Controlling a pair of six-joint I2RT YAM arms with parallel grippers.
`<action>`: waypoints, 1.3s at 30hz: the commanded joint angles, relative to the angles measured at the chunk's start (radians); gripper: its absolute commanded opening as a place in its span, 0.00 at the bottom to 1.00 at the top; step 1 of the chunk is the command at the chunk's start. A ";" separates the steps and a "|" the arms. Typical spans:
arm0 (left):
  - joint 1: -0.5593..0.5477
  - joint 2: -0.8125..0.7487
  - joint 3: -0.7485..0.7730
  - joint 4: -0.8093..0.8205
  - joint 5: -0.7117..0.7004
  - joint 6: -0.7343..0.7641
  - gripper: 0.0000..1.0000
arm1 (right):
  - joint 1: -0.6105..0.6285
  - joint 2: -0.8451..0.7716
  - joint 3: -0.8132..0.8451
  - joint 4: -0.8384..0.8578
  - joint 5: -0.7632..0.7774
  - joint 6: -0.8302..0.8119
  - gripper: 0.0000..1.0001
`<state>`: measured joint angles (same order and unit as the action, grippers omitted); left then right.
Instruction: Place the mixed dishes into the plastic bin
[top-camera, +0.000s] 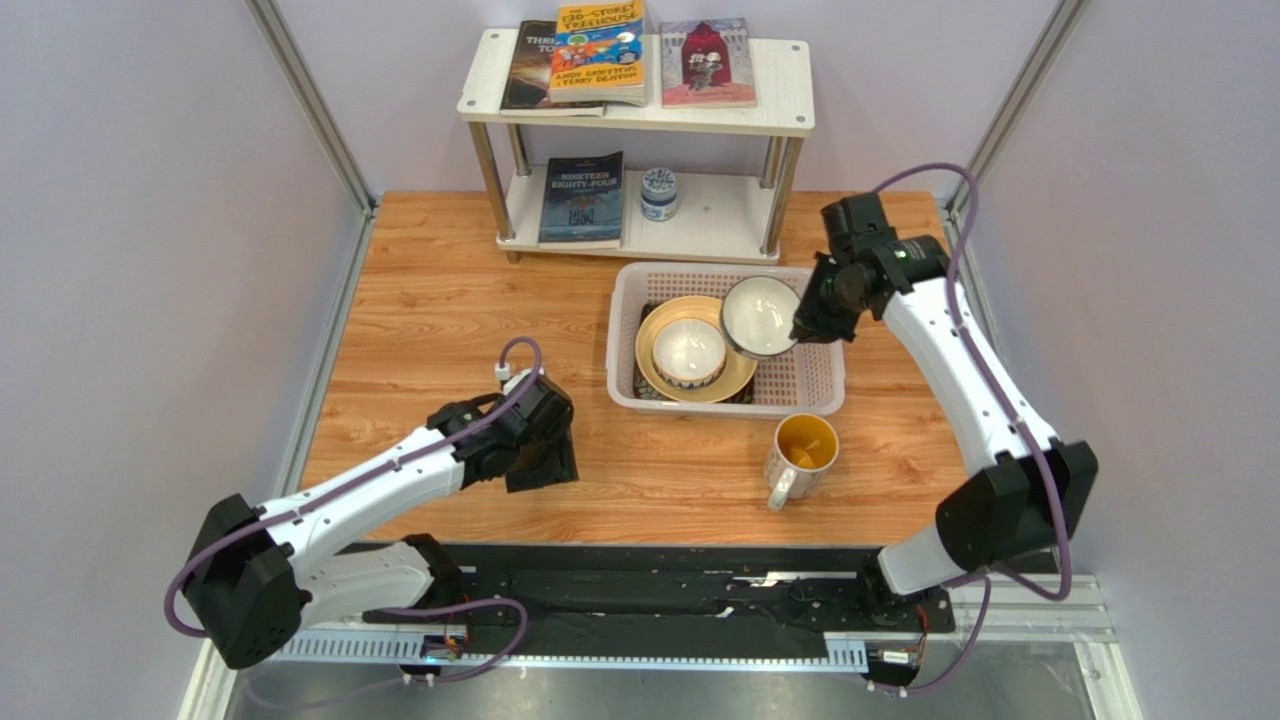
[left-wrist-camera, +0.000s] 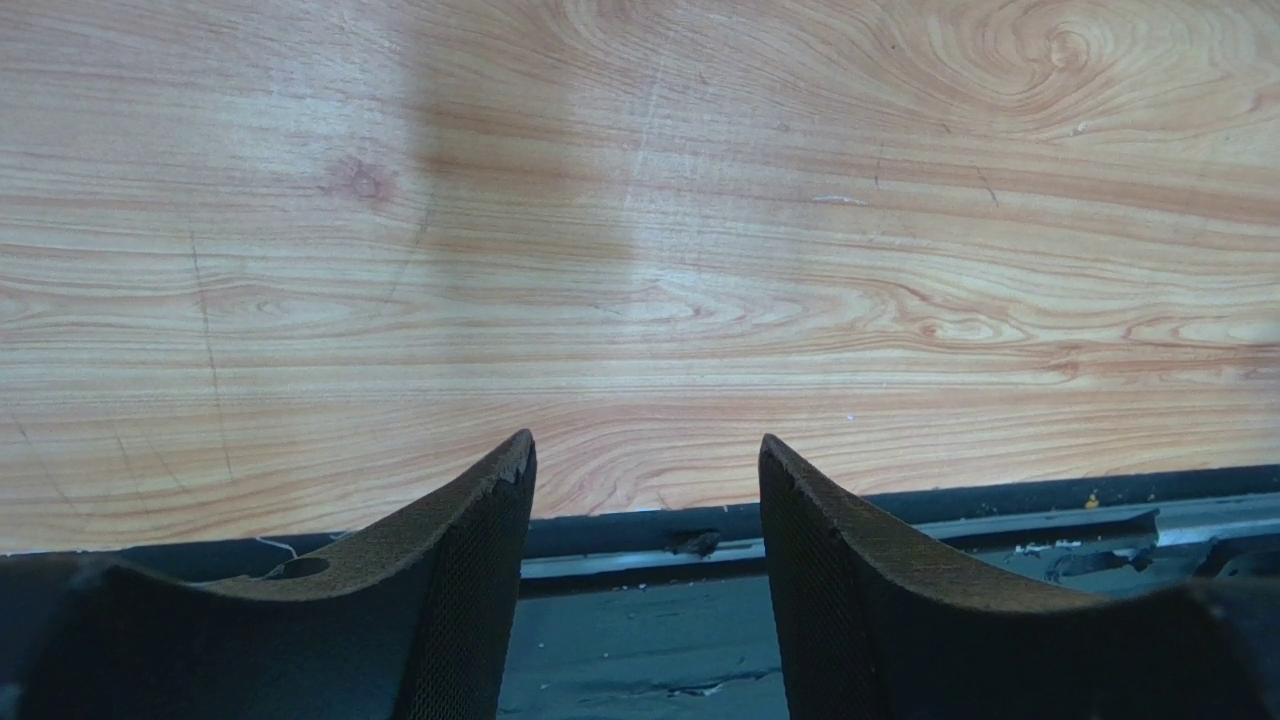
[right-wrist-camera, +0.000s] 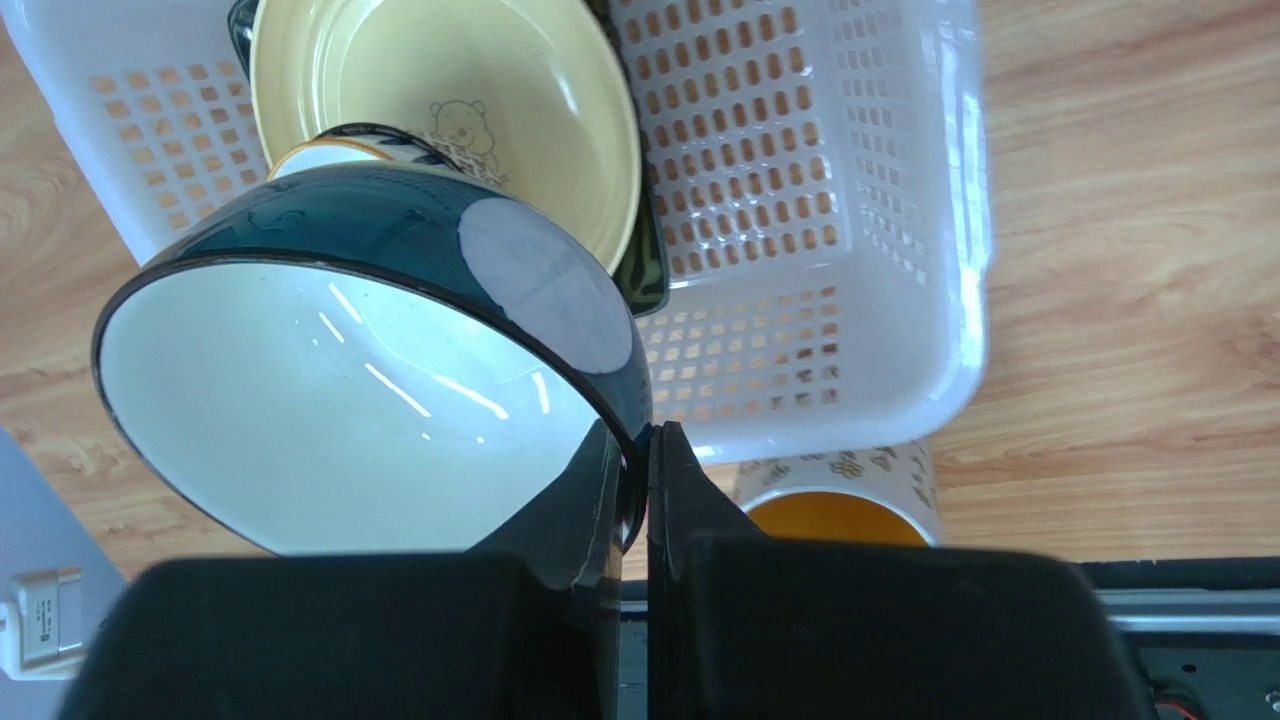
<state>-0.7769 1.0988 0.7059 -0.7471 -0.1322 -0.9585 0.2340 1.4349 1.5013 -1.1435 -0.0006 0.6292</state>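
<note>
- right gripper (right-wrist-camera: 637, 450) is clamped on the rim of the dark-outside bowl (right-wrist-camera: 346, 390) — we hold it tilted above the plastic bin (right-wrist-camera: 857, 225).
- left gripper (left-wrist-camera: 646, 480) hangs parted over bare table (left-wrist-camera: 631, 225), holding nothing.
- we judge the bowl glazed, stiff, slippery and breakable; a rim pinch suits it — set it down gently.
- yellow-inside mug (top-camera: 801, 447) stands outside the bin, just beside its near wall.
</note>
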 joint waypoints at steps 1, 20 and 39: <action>0.004 0.001 0.010 0.014 0.008 0.015 0.62 | 0.053 0.108 0.143 0.065 0.063 0.052 0.00; 0.004 0.042 0.026 0.009 0.017 0.026 0.62 | 0.257 0.406 0.238 0.088 0.059 0.061 0.00; 0.004 0.039 0.024 0.014 0.017 0.029 0.61 | 0.271 0.403 0.188 0.059 0.022 0.056 0.17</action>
<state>-0.7769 1.1484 0.7059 -0.7452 -0.1135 -0.9440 0.5011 1.8648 1.6852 -1.1057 0.0406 0.6785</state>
